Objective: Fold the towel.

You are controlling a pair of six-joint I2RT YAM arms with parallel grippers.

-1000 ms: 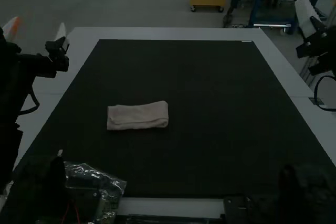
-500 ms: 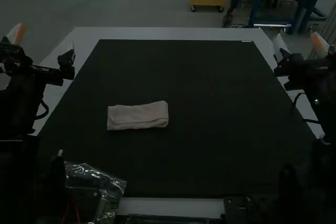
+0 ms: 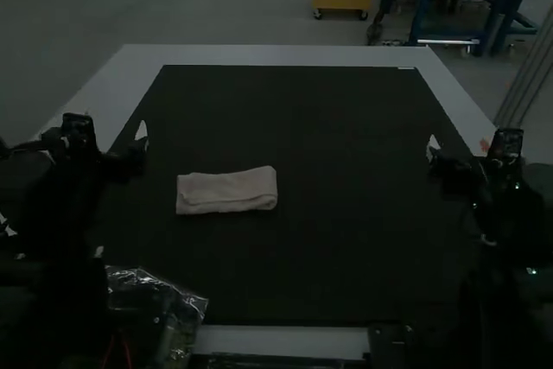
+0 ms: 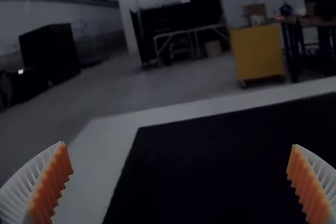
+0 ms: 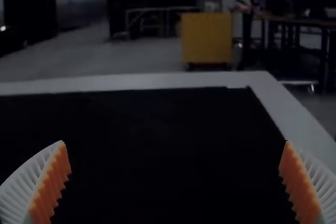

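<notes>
Towel (image 3: 226,190): located on the black mat (image 3: 346,127) covering most of the surface (image 3: 276,55), at 9 o'clock from mat centre. It lies as a compact folded rectangle, long sides running 9 to 3 o'clock, with a layer edge visible along its 6 o'clock side.

Left tool (image 4: 179,144): fingers spread wide, nothing held; apart from the towel, at 10 o'clock from it. Right tool (image 5: 175,142): fingers spread wide, nothing held; well apart from the towel, between 2 and 3 o'clock.

Status: folding appears complete or nearly so. Cautions:
1. A further grip may catch only the upper layer and reopen the fold.
2. Fingers lowered too far could drag the towel and skew its layers.
3. A low left arm pass towards 7 o'clock from the towel may snag the clear plastic wrapping (image 3: 138,279).
</notes>
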